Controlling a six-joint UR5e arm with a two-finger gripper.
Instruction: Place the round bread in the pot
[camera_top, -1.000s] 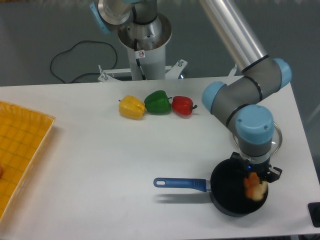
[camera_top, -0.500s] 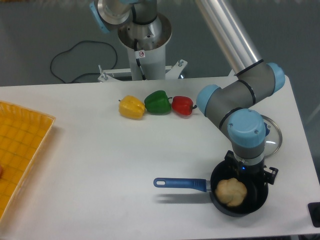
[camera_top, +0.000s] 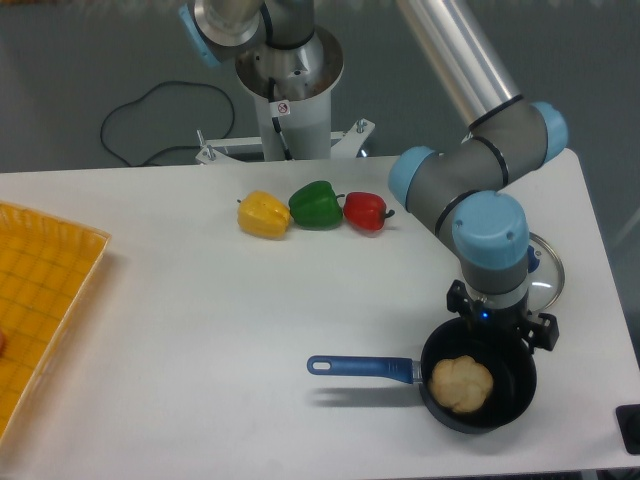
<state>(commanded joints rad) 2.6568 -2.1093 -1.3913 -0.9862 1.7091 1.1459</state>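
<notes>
Lying inside the pot (camera_top: 510, 395), left of centre, the bread (camera_top: 461, 383) is free; the tool (camera_top: 497, 330) hovers above the far rim, released, grasping nothing.

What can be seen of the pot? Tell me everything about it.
The pot is a small black saucepan with a dark inside and a long blue handle that points left and has a hole at its end. It stands upright on the white table near the front right corner. The round bread lies inside it, toward the handle side. The gripper hangs above its far rim, jaws visible on either side below the wrist.
</notes>
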